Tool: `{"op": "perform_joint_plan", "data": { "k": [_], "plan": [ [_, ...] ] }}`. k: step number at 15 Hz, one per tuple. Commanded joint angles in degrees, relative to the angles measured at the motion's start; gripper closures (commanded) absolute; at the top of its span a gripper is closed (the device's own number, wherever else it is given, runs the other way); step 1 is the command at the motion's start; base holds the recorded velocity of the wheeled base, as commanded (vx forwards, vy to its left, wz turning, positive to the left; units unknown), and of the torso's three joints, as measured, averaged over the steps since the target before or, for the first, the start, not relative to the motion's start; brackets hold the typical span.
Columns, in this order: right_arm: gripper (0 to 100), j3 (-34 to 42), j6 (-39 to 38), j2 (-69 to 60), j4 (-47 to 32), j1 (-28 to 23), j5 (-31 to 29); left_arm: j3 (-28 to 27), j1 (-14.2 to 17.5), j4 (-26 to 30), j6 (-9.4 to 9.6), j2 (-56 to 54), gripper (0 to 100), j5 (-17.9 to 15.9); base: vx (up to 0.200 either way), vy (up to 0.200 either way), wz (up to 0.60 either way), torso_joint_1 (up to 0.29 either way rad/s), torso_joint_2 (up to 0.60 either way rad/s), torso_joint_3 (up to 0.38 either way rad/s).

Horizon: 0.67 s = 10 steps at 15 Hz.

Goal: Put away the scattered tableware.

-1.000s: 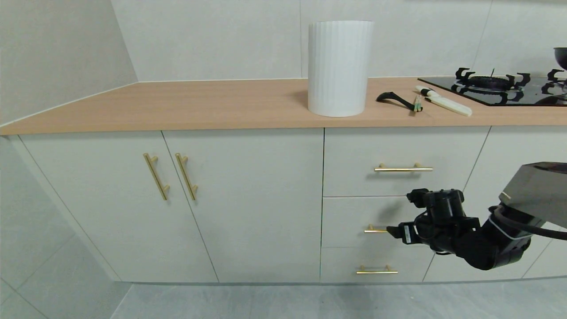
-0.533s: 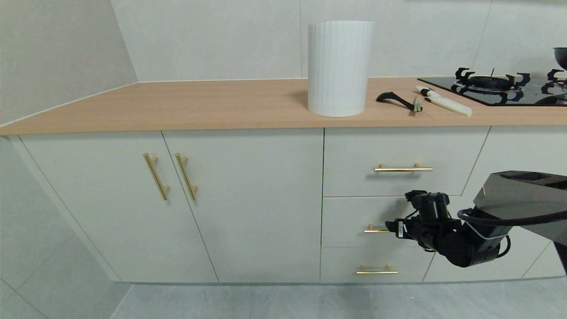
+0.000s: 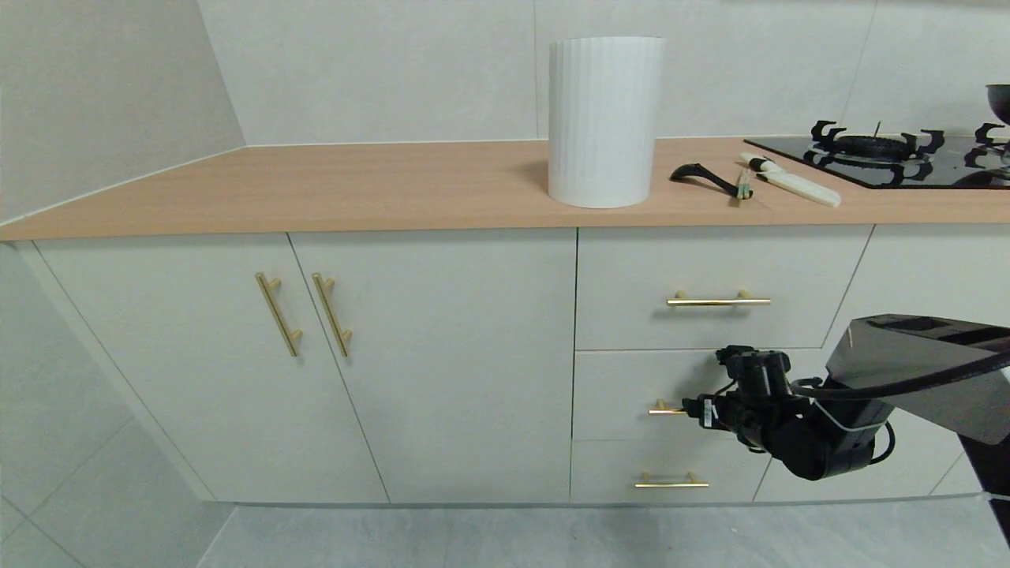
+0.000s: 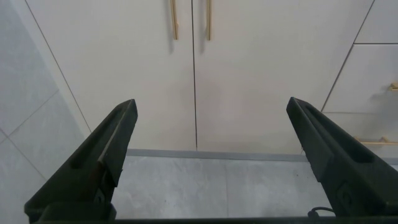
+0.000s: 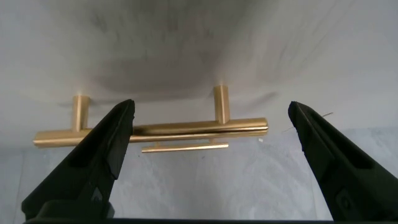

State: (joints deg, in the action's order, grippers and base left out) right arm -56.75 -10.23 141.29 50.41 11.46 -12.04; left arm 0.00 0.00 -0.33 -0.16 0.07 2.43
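In the head view, your scattered tableware lies on the tabletop (image 3: 355, 185), to the right of a tall white ribbed holder (image 3: 604, 118): a black ladle (image 3: 702, 175), a pair of chopsticks (image 3: 742, 185) just beside it, and a white knife (image 3: 793, 185) next to those, near the gas hob (image 3: 876, 150). All three sit well above and apart from your right claw (image 3: 694, 409), which is low down at the front of the drawer stack, right at the middle drawer handle (image 3: 663, 409). From here you cannot tell whether it touches the handle. In the left wrist view, your left claw (image 4: 211, 112) is spread wide with nothing between its fingers, facing the two cabinet doors (image 4: 124, 74) and the floor below them. In the right wrist view the right claw (image 5: 211, 112) is also spread wide. The gold middle drawer handle (image 5: 152, 132) runs across the gap between the two fingers, close ahead and not pinched.
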Motion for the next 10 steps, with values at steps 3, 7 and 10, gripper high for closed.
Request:
{"op": "perform_joint_plan", "data": {
  "k": [3, 7, 10],
  "plan": [
    [0, 0.76, 0.65, 0.83, -0.40, 0.14, 0.09, 0.00, 0.00, -0.02, -0.02, 0.01, 0, 0.04, 0.000, 0.000, 0.00, 0.000, 0.00, 0.000],
    [0, 1.46, 1.61, 0.83, -0.57, 0.23, 0.09, 0.00, 0.00, -0.02, -0.02, 0.01, 0, 0.04, 0.000, 0.000, 0.00, 0.000, 0.00, 0.000],
    [0, 1.55, 1.61, 0.74, -0.66, 0.23, 0.09, 0.00, 0.00, -0.02, -0.02, 0.01, 0, 0.04, 0.000, 0.000, 0.00, 0.000, 0.00, 0.000]
  ]
}}
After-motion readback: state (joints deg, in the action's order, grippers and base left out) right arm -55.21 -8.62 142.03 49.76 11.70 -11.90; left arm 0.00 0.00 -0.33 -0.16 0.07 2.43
